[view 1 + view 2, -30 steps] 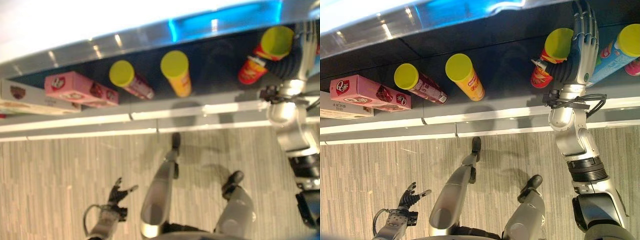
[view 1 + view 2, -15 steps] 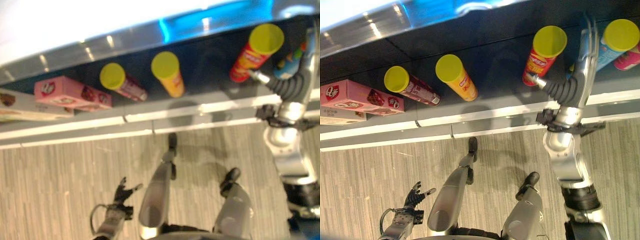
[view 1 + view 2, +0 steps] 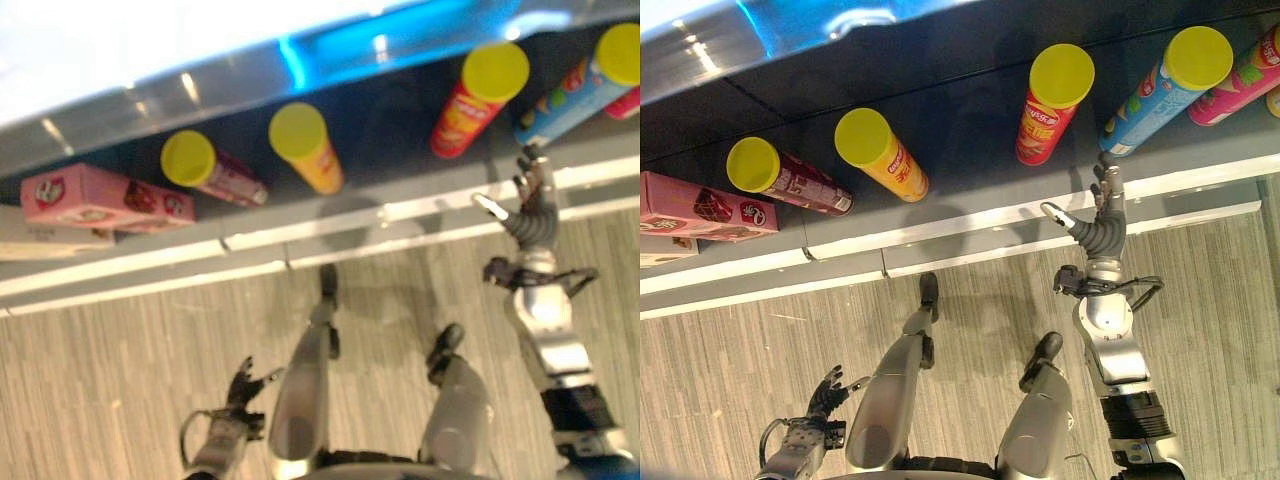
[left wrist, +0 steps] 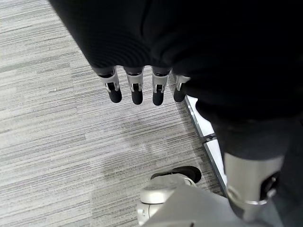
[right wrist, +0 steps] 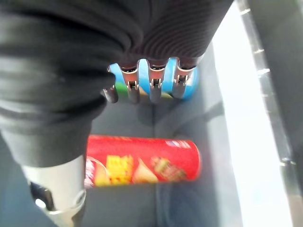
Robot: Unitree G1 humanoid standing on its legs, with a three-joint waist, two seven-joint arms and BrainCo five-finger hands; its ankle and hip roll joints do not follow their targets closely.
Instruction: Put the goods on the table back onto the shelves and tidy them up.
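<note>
A red can with a yellow lid stands on the dark shelf, with nothing touching it. Beside it to the right stands a blue can. My right hand is open at the shelf's front edge, just below the gap between these two cans, and holds nothing. In the right wrist view its fingers hang relaxed before the red can and the blue can. My left hand hangs open low over the floor, its fingers straight.
Further left on the shelf stand an orange can and a maroon can, then a pink box lies flat. A pink can leans at the far right. A pale rail runs along the shelf's front.
My right hand has let go of the red can and drawn back from inside the shelf to its front edge. The can still stands upright. The camera has shifted.
</note>
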